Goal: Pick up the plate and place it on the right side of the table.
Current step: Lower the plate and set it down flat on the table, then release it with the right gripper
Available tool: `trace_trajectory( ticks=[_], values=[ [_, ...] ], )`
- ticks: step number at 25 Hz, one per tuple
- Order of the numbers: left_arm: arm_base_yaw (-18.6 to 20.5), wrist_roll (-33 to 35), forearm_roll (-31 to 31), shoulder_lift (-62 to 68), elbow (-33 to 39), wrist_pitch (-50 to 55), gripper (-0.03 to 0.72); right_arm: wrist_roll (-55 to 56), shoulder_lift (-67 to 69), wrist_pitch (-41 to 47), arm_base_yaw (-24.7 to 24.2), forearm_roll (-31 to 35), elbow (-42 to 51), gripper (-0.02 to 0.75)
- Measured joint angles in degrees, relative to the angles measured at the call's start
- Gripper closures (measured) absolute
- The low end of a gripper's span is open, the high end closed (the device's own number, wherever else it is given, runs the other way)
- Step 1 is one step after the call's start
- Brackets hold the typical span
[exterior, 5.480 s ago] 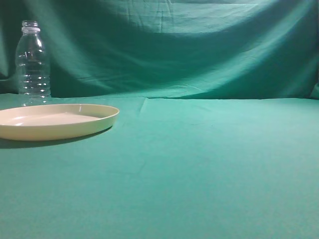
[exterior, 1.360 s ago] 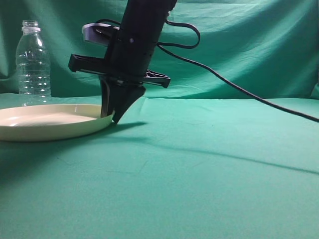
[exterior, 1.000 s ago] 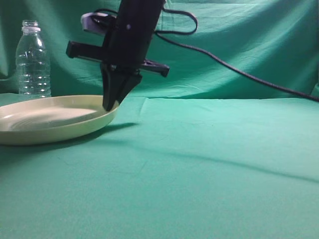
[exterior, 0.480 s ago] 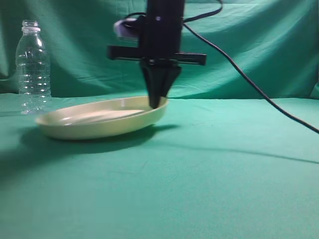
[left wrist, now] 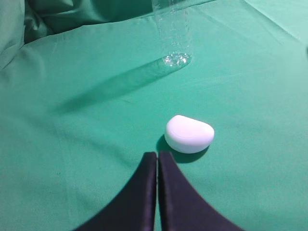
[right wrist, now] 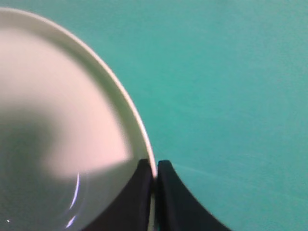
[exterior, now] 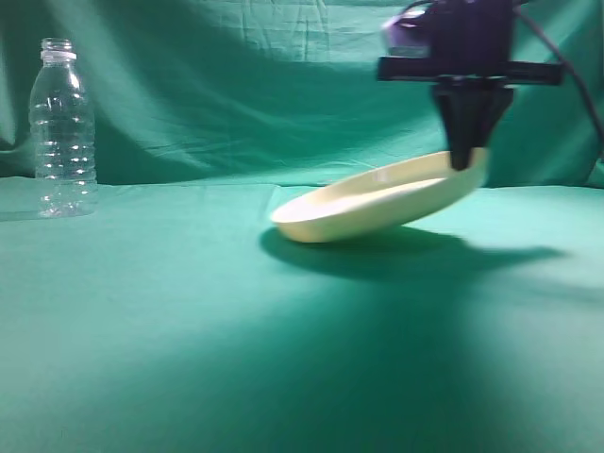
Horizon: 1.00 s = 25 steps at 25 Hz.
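Right gripper [exterior: 460,160] pinching plate [exterior: 377,203] rim, plate tilted, far edge hanging low, clearing table [exterior: 283,359] for rightward carry; left gripper [left wrist: 157,166] clenched empty, idle near bottle [exterior: 62,113]

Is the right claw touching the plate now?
Touching. The right wrist view shows the right claw shut on the plate, its rim pinched between both fingers.

Exterior view sits low at object height, looking along the table [exterior: 189,359] toward the backdrop [exterior: 283,85]; left wrist view looks down past its tool [left wrist: 157,192], sharing the bottle [exterior: 63,127]; right wrist view looks close down, sharing the plate [right wrist: 57,130].
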Motion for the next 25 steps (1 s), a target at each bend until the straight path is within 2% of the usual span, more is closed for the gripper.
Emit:
trace_trajectory(
  ticks=[10, 14, 18, 24, 25],
  values=[
    [0.0, 0.0, 0.0, 0.0, 0.0, 0.0, 0.688, -2.0, -13.9, -10.7, -14.2, -0.4, 23.3, 0.738],
    [0.0, 0.0, 0.0, 0.0, 0.0, 0.0, 0.688, -2.7, -16.8, -15.8, -19.6, 1.5, 30.8, 0.738],
    [0.0, 0.0, 0.0, 0.0, 0.0, 0.0, 0.688, -3.1, -16.9, -20.2, -21.4, 2.2, 35.3, 0.738],
    [0.0, 0.0, 0.0, 0.0, 0.0, 0.0, 0.688, -3.7, -16.9, -23.9, -21.4, 2.2, 36.2, 0.738],
    [0.0, 0.0, 0.0, 0.0, 0.0, 0.0, 0.688, -3.7, -16.9, -24.2, -21.4, 2.2, 36.2, 0.667]
  ],
)
